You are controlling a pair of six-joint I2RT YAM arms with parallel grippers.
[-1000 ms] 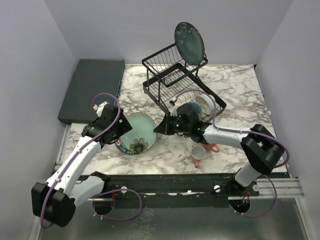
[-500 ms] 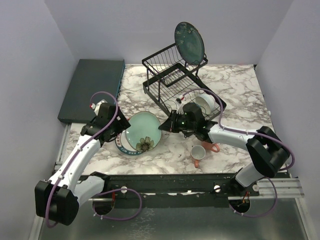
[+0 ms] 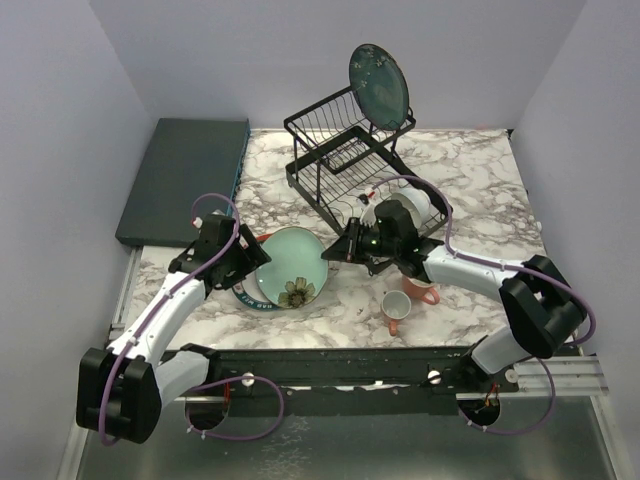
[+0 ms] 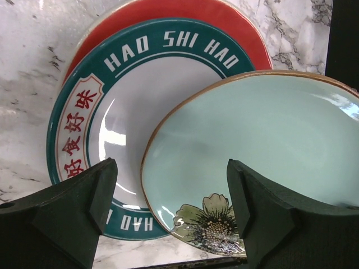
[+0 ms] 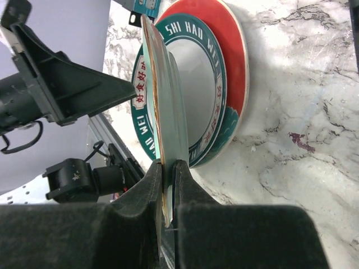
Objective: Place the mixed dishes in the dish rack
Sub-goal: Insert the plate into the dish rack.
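Right wrist: pale green plate (image 5: 171, 106) rim buried between jaws.

Mugs (image 3: 395, 308) right of plates (image 3: 290, 265), before rack (image 3: 340, 160)

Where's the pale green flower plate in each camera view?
Top external: pale green plate left of centre, tilted up.
Left wrist: fills the right half.
Right wrist: edge-on, left of centre.
Shared landmark: the red-and-teal plate next to it.
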